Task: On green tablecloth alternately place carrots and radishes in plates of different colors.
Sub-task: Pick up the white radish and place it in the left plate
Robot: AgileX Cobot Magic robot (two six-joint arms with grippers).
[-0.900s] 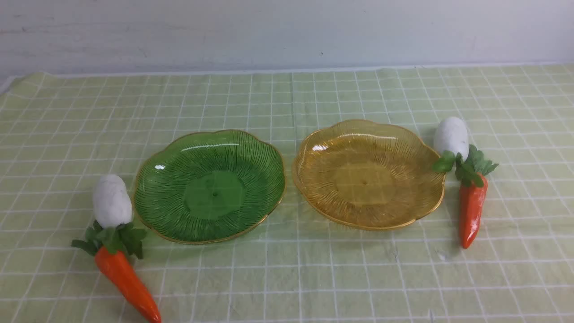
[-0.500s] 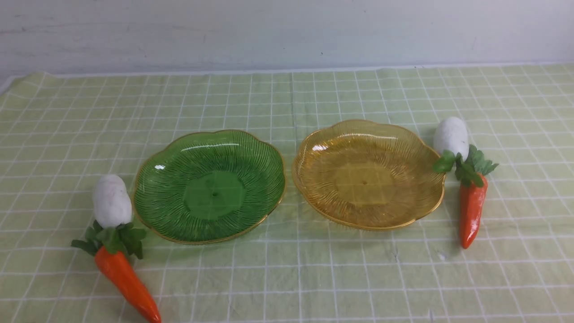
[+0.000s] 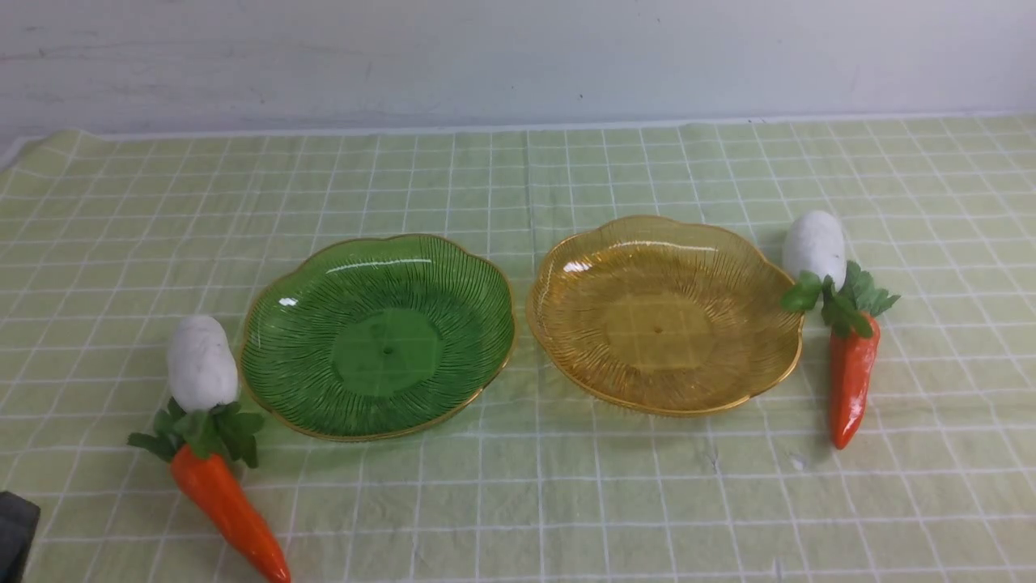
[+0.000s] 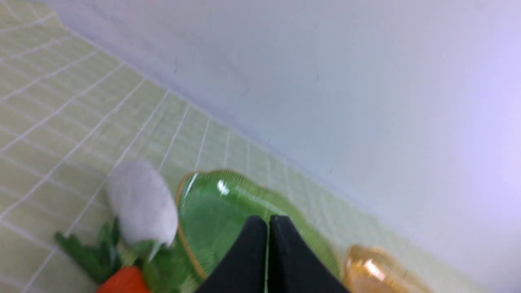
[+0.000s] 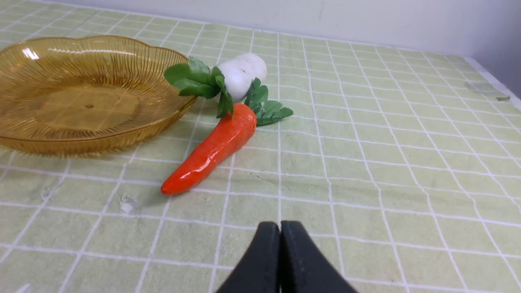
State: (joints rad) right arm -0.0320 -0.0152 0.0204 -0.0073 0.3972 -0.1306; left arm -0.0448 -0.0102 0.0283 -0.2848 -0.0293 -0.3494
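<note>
In the front view the cloth [image 3: 518, 486] carried a green plate [image 3: 378, 348] and a yellow plate [image 3: 664, 312] side by side, both bare. The left radish [image 3: 201, 363] and left carrot [image 3: 227, 506] lay just outside the green plate, and the right radish [image 3: 814, 247] and right carrot [image 3: 851, 380] lay just outside the yellow one. In each pair the leaf tufts met and tangled. A dark corner at the lower left edge was probably the left arm, though too little showed to be sure. The left wrist view was blurred. It showed the left claw [image 4: 268, 228] pinched shut on nothing, off to the left of the left carrot and short of the green plate, with the left radish [image 4: 142, 203] beside it. In the right wrist view the right claw [image 5: 280, 232] was likewise closed and empty, over bare cloth short of the right carrot [image 5: 211, 148]. The carrots looked light, stiff and glossy, so likely slippery. The thick shoulder below the leaves seemed the safest hold, since the taper could squirt out. The matte radishes should grip well across the middle. The soft leaves were no handle, and being tangled they might drag the neighbour along.
</note>
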